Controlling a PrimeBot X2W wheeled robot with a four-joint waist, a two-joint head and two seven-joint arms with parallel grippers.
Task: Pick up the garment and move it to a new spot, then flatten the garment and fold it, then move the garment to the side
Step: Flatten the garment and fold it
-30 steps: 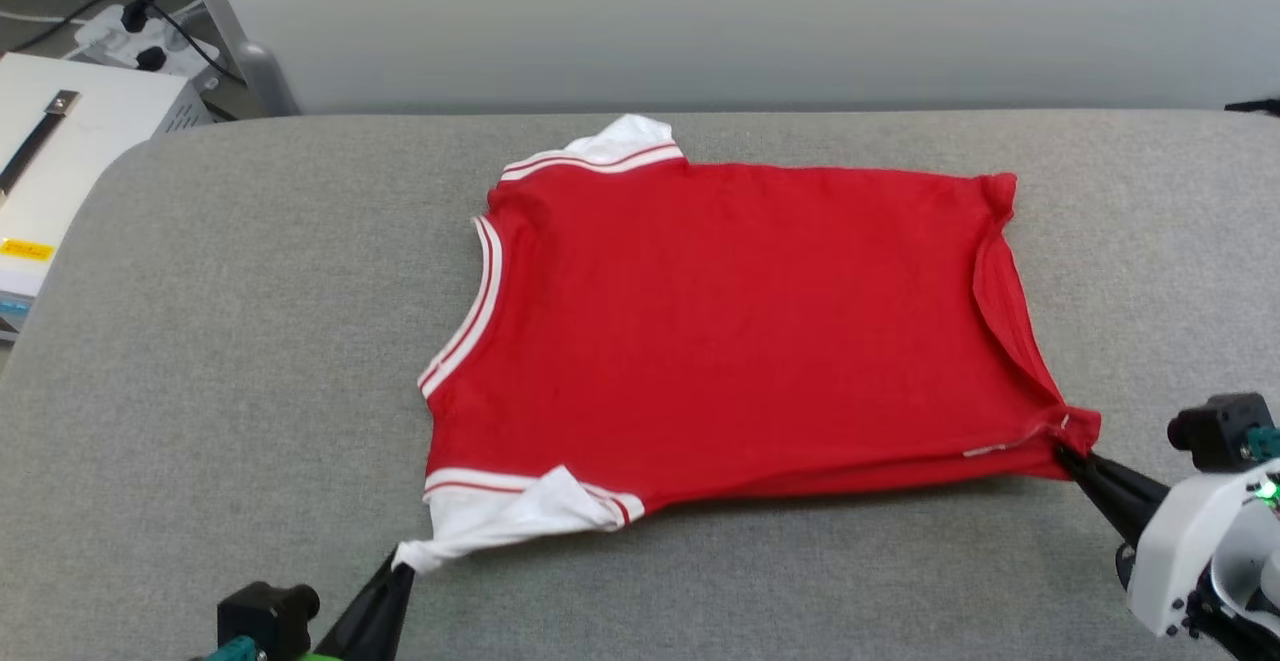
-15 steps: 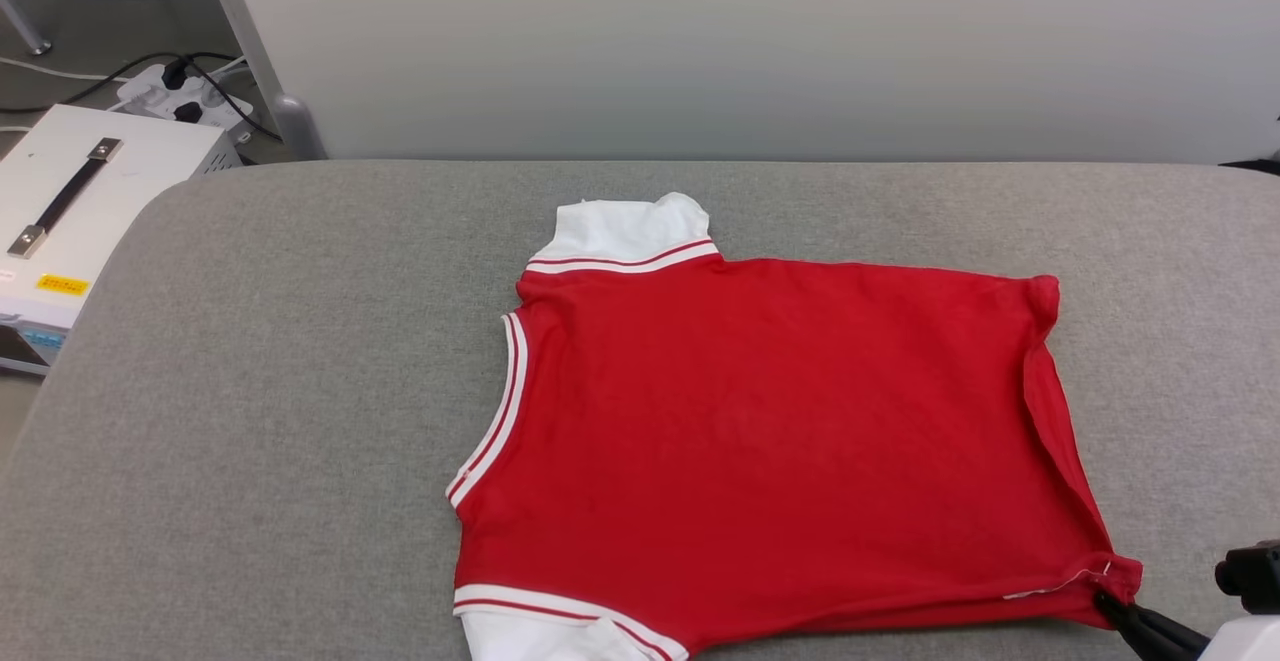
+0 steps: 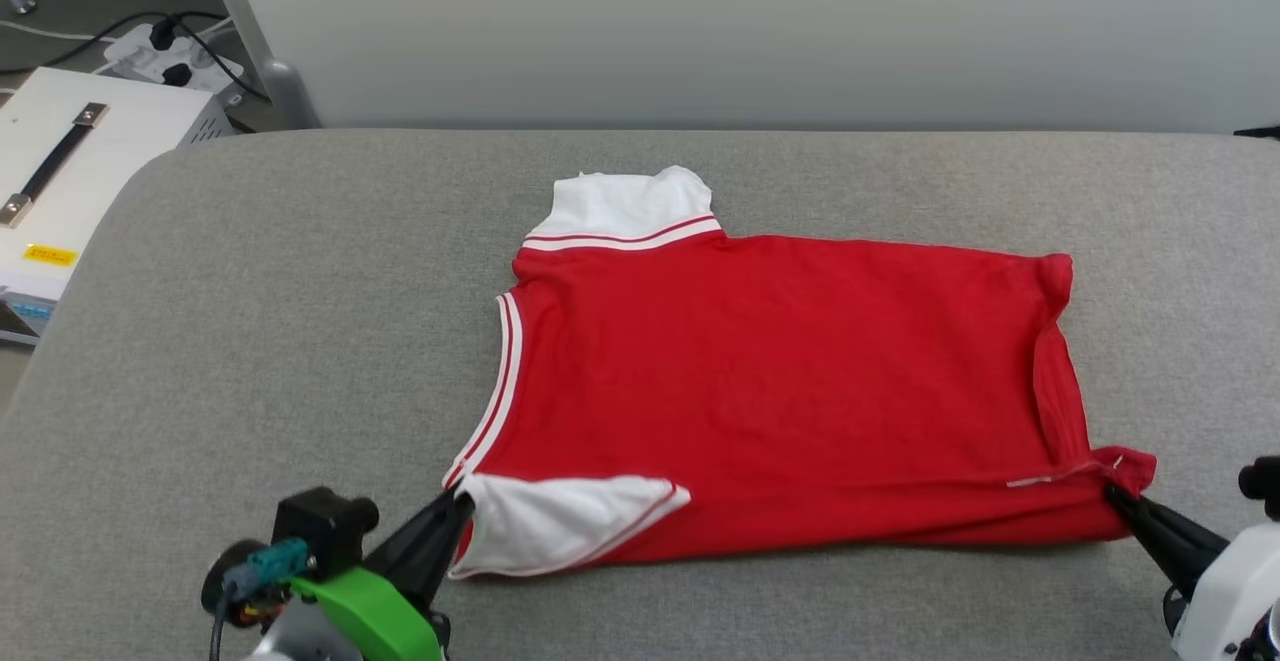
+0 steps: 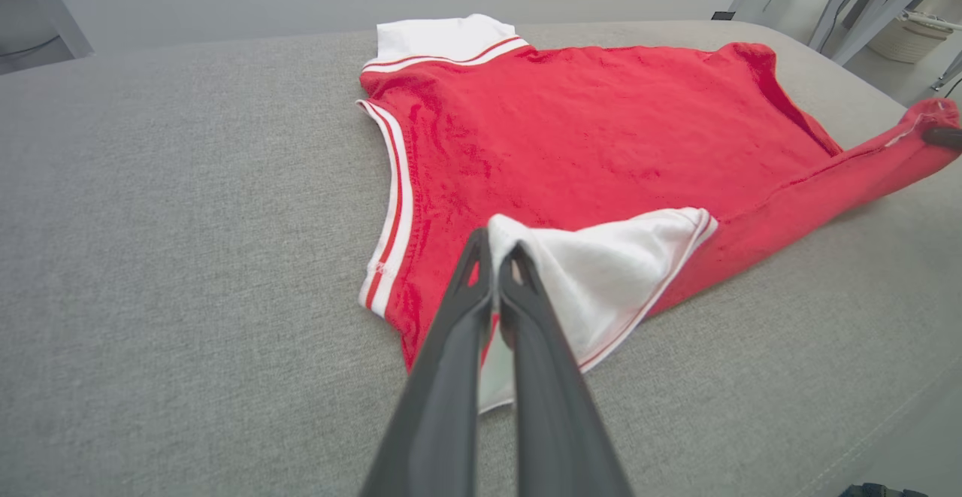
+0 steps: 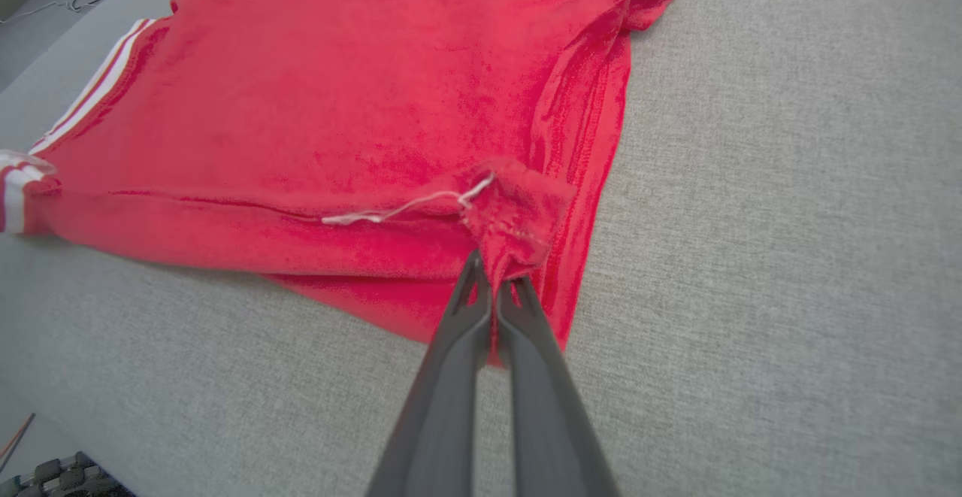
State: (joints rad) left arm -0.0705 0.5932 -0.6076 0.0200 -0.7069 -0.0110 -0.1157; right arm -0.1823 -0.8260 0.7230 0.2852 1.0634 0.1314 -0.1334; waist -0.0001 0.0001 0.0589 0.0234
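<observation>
The garment [image 3: 770, 381], a red jersey with white sleeves and striped trim, lies spread on the grey padded table [image 3: 250, 341]. My left gripper [image 3: 458, 509] is shut on the near white sleeve [image 4: 601, 271], which is turned over onto the red body. In the left wrist view the left gripper [image 4: 496, 245] pinches the sleeve's corner. My right gripper [image 3: 1118, 494] is shut on the garment's near right hem corner, lifted slightly; in the right wrist view the right gripper [image 5: 487, 275] clamps bunched red cloth [image 5: 511, 219]. The far sleeve [image 3: 625, 206] lies flat.
A white case [image 3: 60, 181] with a black handle stands off the table's left end, with a power strip [image 3: 180, 51] and cables on the floor behind it. A pale wall [image 3: 750, 31] runs along the table's far edge. Grey surface extends left of the garment.
The head camera has shifted between frames. My left gripper has carried the near sleeve inward, so it now lies folded onto the red body instead of stretching outward. The right gripper keeps its hold.
</observation>
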